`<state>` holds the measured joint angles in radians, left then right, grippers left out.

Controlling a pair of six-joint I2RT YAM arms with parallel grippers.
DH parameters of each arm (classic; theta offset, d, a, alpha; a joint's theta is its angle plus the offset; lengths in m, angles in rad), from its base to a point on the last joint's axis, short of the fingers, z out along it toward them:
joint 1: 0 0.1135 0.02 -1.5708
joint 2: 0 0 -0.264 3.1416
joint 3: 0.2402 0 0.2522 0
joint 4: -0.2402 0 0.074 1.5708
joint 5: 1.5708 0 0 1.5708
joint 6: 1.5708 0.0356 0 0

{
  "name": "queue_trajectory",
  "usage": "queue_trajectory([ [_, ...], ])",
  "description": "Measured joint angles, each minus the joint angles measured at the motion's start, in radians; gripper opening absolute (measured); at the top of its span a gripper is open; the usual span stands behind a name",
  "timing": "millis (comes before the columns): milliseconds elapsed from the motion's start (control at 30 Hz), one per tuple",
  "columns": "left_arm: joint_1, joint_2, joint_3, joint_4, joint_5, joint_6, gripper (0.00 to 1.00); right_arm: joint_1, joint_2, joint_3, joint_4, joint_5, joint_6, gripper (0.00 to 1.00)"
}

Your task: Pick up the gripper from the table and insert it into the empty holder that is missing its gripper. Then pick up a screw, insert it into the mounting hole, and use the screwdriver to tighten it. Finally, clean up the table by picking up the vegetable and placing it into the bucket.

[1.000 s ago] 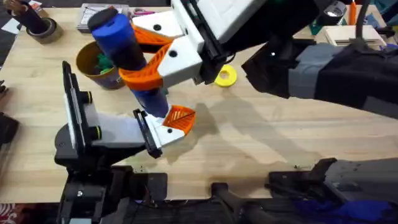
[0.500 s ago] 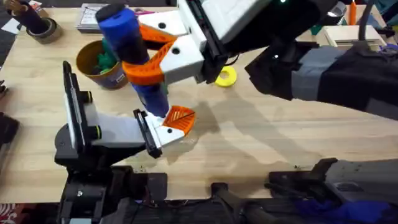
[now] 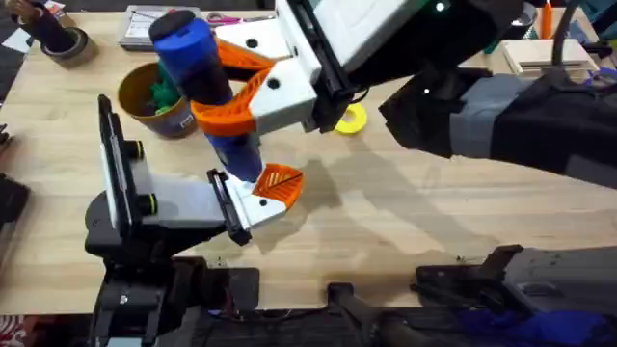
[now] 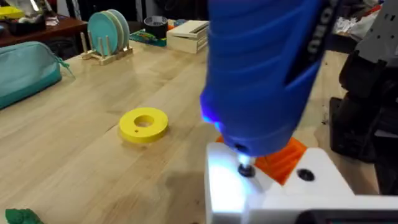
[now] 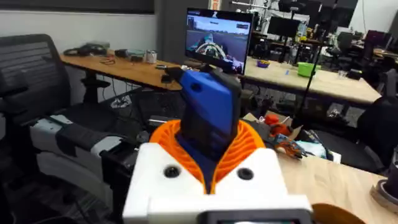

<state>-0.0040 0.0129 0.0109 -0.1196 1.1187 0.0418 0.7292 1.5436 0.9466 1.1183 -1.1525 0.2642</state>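
The right gripper (image 3: 227,96) is clamped around the screwdriver (image 3: 198,67), its orange pads squeezing the blue barrel about midway along. The tool stands nearly upright with the butt leaning away from the arm bases, its long axis running down toward the gripper (image 3: 277,183), the orange ribbed piece now seated in the white holder (image 3: 253,207). In the left wrist view the screwdriver's thin metal tip (image 4: 245,168) sits right on the white face of the holder just beside that orange piece, so the coming move looks to turn on keeping that axis straight over the mounting hole; a lean would likely walk the bit off. I cannot see the screw itself under the tip.

The left gripper is itself the white holder and looks closed; its arm lies low, on the near side.

The bucket (image 3: 149,96) stands just behind the holder, farther from the bases, touching nothing, with the vegetable (image 3: 162,93) seemingly already inside. A yellow ring (image 3: 349,118) lies near the holder, to the right arm's side
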Motion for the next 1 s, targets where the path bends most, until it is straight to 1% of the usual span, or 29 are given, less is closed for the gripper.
queue_trajectory([
  [267,0.000,0.000,0.000,0.000,0.000,0.002,0.007,0.000,0.000,-0.005,0.017,0.001,0.003,0.025],
  [433,0.000,0.000,0.000,0.000,0.000,0.003,0.007,0.000,0.002,-0.004,0.032,0.001,0.033,0.025],
  [533,0.000,-0.001,0.000,0.001,0.000,0.005,0.007,0.001,0.012,0.020,0.019,-0.011,0.047,0.025],
  [733,0.000,-0.002,0.000,0.002,-0.008,0.008,0.007,0.002,0.048,0.108,-0.029,-0.065,0.070,0.025],
  [800,0.000,-0.002,0.000,0.002,-0.008,0.010,0.007,0.002,0.051,0.162,-0.042,-0.068,0.080,0.025],
  [933,0.000,-0.002,0.000,0.002,-0.008,0.010,0.007,-0.009,0.051,0.309,-0.057,-0.069,0.089,0.025],
  [1000,0.000,-0.002,0.000,0.002,-0.008,0.010,0.007,-0.020,0.050,0.382,-0.092,-0.073,0.092,0.025],
])
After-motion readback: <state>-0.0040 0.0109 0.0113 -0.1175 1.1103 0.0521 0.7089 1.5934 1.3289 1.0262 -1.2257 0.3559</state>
